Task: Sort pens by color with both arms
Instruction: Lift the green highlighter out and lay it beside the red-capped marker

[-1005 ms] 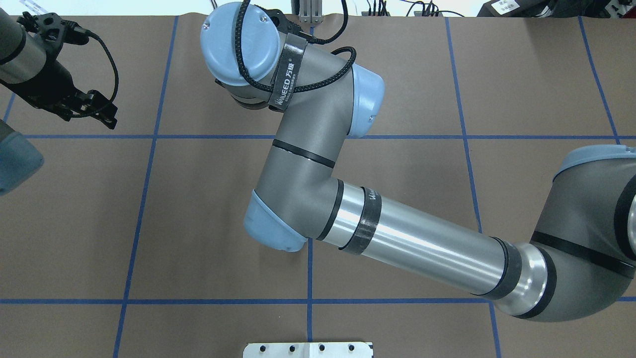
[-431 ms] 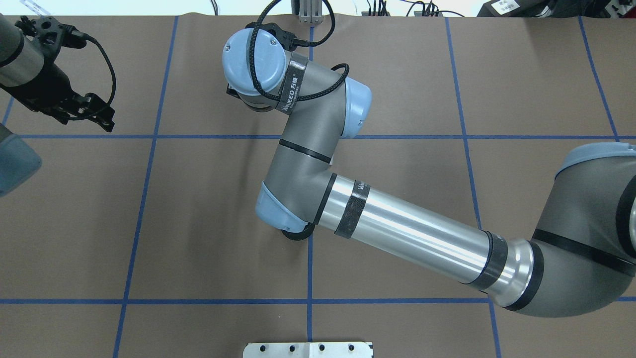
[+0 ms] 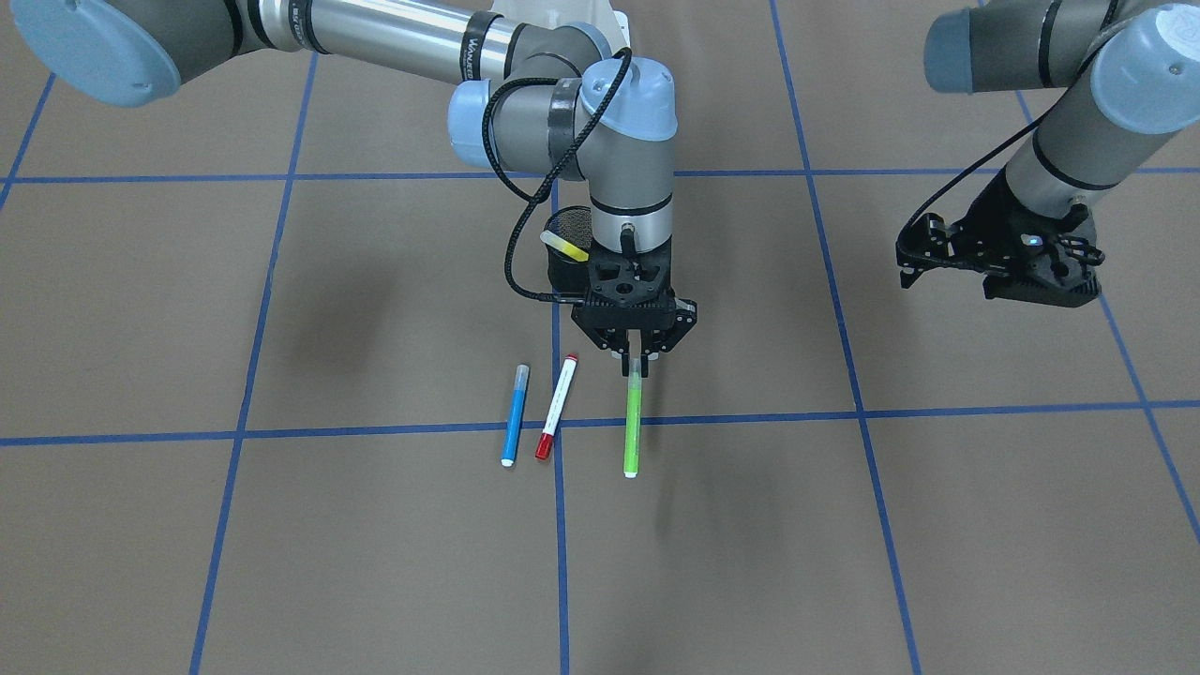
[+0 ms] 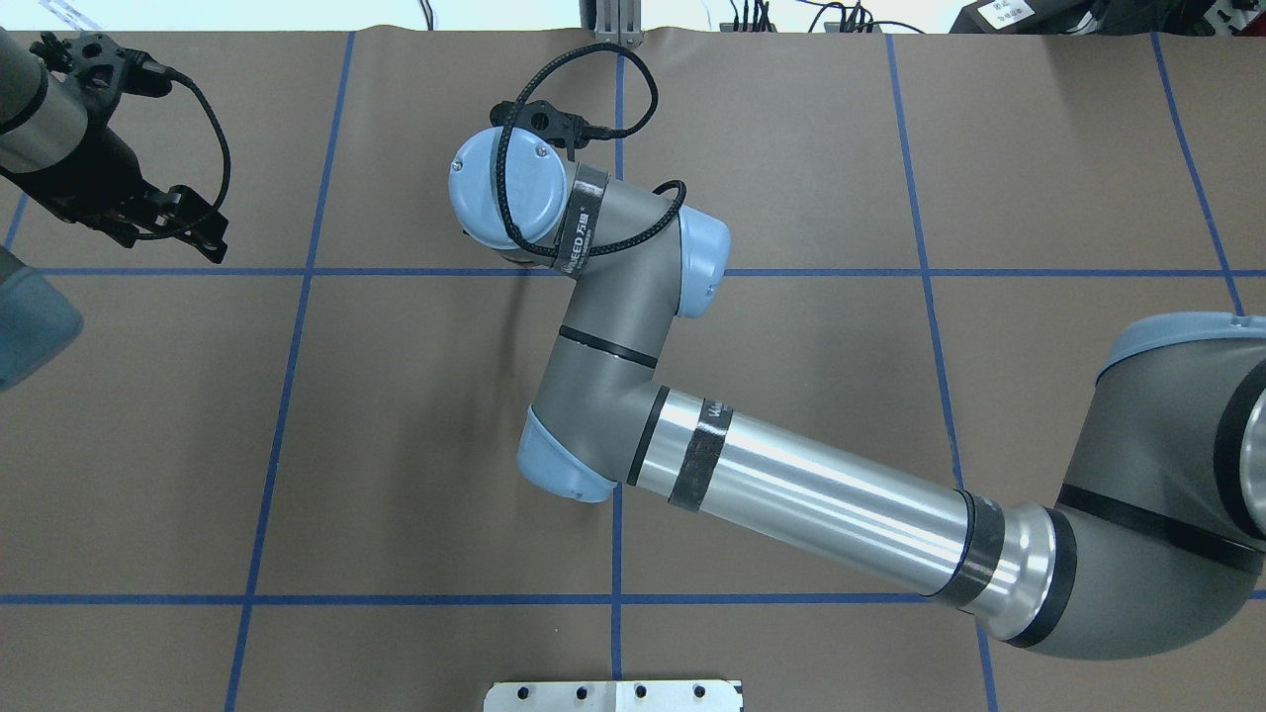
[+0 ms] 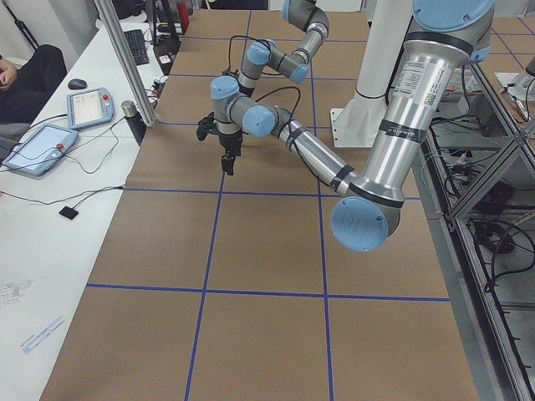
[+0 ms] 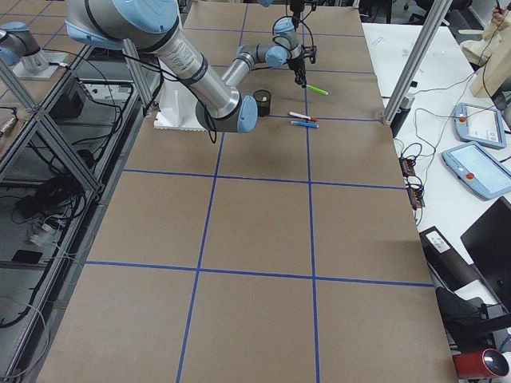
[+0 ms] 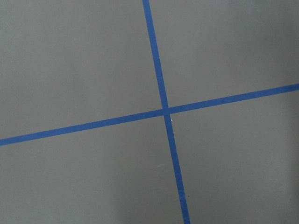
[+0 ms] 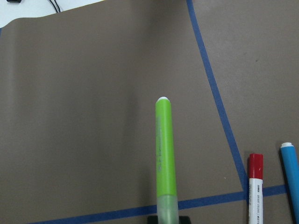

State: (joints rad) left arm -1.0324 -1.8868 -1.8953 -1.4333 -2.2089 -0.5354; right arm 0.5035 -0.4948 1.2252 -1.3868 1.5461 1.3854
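My right gripper (image 3: pixel 635 361) is low over the table and shut on the clear end of the light green pen (image 3: pixel 633 422), which points away from the robot. The pen fills the middle of the right wrist view (image 8: pixel 163 149). The blue pen (image 3: pixel 514 415) and the white pen with red cap (image 3: pixel 556 408) lie side by side on the table just beside it. The yellow pen (image 3: pixel 565 247) leans in the black mesh cup (image 3: pixel 562 272) behind my right gripper. My left gripper (image 3: pixel 1031 281) hangs empty over bare table far to the side and looks open.
Blue tape lines divide the brown table cover into squares. My right forearm (image 4: pixel 811 494) stretches across the table's middle in the overhead view and hides the pens and cup there. A white base plate (image 4: pixel 613 695) sits at the near edge.
My right wrist has come down lower over the table. My left arm has hardly moved.
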